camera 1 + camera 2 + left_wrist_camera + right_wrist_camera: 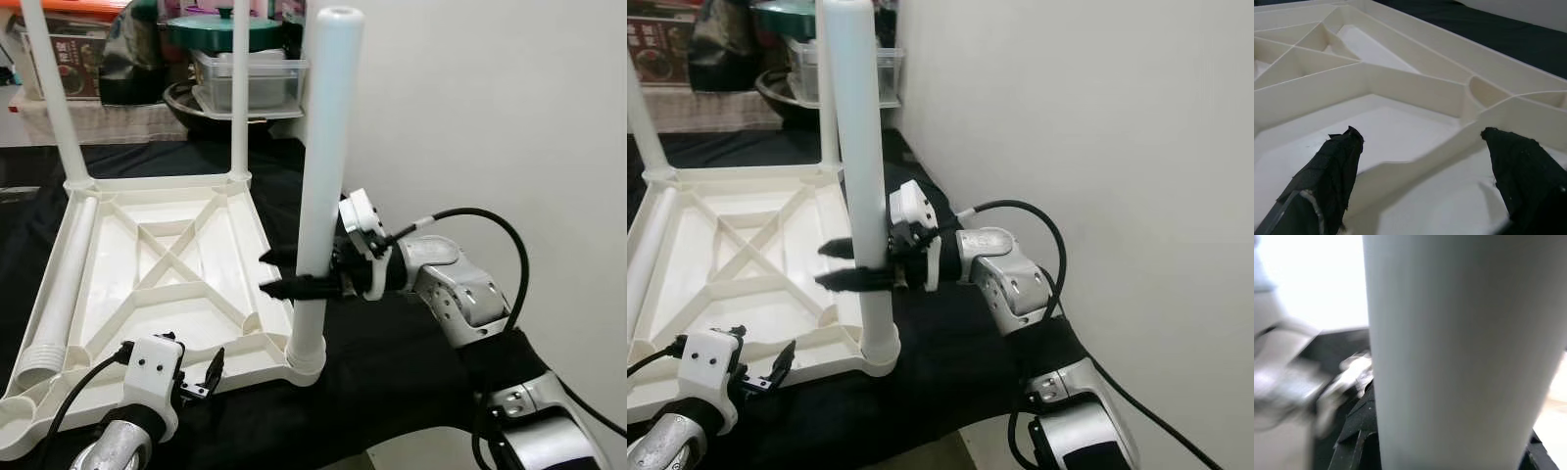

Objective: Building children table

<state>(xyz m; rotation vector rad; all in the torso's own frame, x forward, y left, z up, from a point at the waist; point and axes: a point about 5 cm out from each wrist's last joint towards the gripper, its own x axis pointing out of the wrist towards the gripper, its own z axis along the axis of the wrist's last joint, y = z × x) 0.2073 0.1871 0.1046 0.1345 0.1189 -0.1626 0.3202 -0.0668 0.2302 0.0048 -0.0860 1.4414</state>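
A white plastic tabletop [176,294] lies upside down on a black cloth [392,362]. Two white legs stand upright in its far corners [54,98] [239,98]. A third leg [328,127] stands in the near right corner socket [306,357]. My right gripper [265,272] is shut on this leg at its lower part, one finger on each side; the leg [1459,352] looms close in the right wrist view. A fourth leg [64,294] lies loose along the tabletop's left side. My left gripper [201,380] is open at the tabletop's near edge, its fingers [1337,161] over the ribs [1415,88].
A white wall [490,98] rises close on the right. At the back stand a pot with a green lid [223,31], a clear plastic container [245,78] and a box [73,59]. A black cable [490,220] loops over my right arm.
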